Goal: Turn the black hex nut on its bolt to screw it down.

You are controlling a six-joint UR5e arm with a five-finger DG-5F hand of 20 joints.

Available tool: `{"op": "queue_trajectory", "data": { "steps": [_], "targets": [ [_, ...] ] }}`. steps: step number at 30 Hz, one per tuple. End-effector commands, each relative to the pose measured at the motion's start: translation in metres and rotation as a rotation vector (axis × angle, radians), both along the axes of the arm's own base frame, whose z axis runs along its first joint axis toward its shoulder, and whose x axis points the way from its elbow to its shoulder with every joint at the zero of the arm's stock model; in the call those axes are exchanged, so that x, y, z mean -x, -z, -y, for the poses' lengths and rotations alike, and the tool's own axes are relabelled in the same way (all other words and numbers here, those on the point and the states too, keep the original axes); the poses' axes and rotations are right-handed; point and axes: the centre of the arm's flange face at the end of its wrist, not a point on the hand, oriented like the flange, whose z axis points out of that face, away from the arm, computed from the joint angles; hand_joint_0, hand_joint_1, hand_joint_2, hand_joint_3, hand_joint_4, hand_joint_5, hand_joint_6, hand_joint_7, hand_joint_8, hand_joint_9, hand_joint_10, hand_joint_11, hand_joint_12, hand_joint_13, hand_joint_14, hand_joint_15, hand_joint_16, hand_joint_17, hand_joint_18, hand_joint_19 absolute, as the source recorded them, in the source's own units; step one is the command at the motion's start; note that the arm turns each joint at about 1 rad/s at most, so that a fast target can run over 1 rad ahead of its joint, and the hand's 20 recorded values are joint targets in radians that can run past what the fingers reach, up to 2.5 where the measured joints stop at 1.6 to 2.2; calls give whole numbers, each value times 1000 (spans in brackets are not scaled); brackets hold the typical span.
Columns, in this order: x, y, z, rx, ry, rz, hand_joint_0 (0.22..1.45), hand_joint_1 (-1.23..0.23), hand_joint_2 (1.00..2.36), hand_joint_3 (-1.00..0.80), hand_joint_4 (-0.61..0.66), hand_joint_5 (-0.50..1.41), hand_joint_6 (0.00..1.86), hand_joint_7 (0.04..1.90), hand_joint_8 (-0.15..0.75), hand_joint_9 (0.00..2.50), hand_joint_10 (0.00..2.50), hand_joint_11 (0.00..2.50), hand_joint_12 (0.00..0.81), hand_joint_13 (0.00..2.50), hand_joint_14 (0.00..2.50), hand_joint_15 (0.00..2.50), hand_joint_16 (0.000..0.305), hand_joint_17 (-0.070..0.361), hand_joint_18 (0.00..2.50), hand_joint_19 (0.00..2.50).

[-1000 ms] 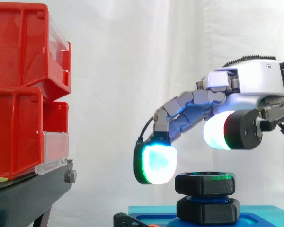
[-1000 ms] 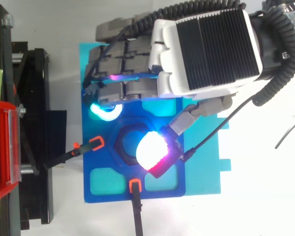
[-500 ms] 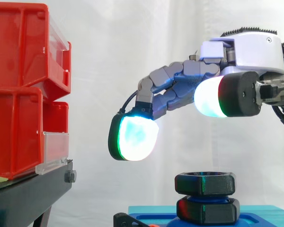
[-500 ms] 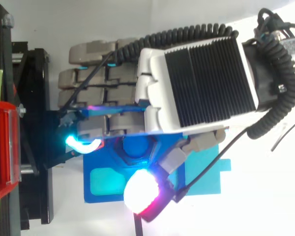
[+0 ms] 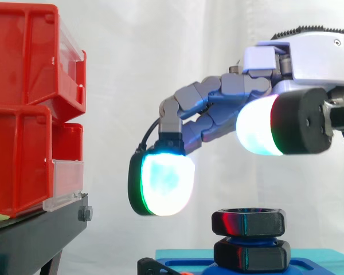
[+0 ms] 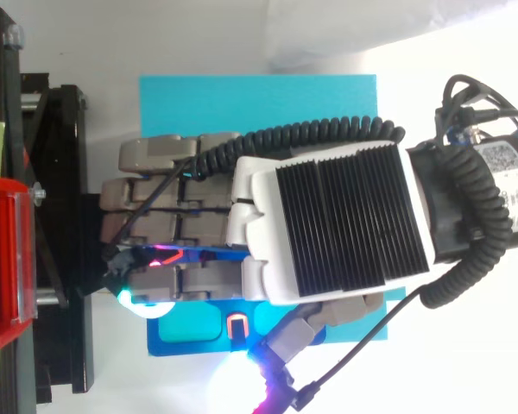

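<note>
You note: hex nut (image 5: 248, 222) black, fixture (image 5: 198, 264) dark blue, base plate (image 6: 259, 95) cyan. Hand (image 5: 315, 57) shell silver-grey with a black ribbed panel. Fingertips (image 5: 163, 180) glow white-cyan, green-rimmed (thumb pad (image 5: 258, 133) white, red-edged). Bins (image 5: 23, 109) red, stand (image 5: 34, 240) black.

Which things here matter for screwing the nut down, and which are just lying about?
Job: black hex nut, lower black hex piece, blue fixture plate, hand.
Lying about: red bins, black stand, white curtain.
</note>
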Motion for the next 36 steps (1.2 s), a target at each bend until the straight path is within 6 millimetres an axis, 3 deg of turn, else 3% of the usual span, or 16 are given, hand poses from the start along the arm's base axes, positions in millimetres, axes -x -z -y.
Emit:
{"op": "queue_trajectory", "data": {
  "steps": [1,4,5,6,7,9,16,36],
  "targets": [
    [3,7,-5,2,9,-18,415,-351,1000,-500,281,-134,501,1064,328,525,6,294,369,444,3,114,47,105,258,210],
    [3,8,-5,3,10,-26,416,-356,1000,-500,285,-135,500,1084,329,544,6,314,367,462,3,120,46,104,290,216],
    [3,8,-5,3,10,-26,419,-361,1000,-500,285,-149,552,1009,333,553,7,335,367,482,3,127,46,104,301,214],
    [4,9,-5,4,10,-32,426,-379,1000,-500,277,-178,693,776,332,574,9,381,364,492,3,129,45,102,316,213],
    [4,9,-5,4,10,-35,430,-391,1000,-500,271,-200,790,655,331,609,8,429,362,511,4,134,45,101,339,205],
    [5,10,-3,5,12,-45,435,-401,1000,-500,267,-209,830,617,331,623,8,449,359,527,4,142,45,100,348,200],
    [8,13,2,8,17,-71,438,-398,1000,-500,287,-211,899,609,338,646,8,498,360,547,4,154,44,99,371,194],
    [7,7,13,7,23,-64,442,-362,1000,-500,322,-219,879,601,343,639,9,516,370,588,5,184,45,100,407,220]
  ]
}}
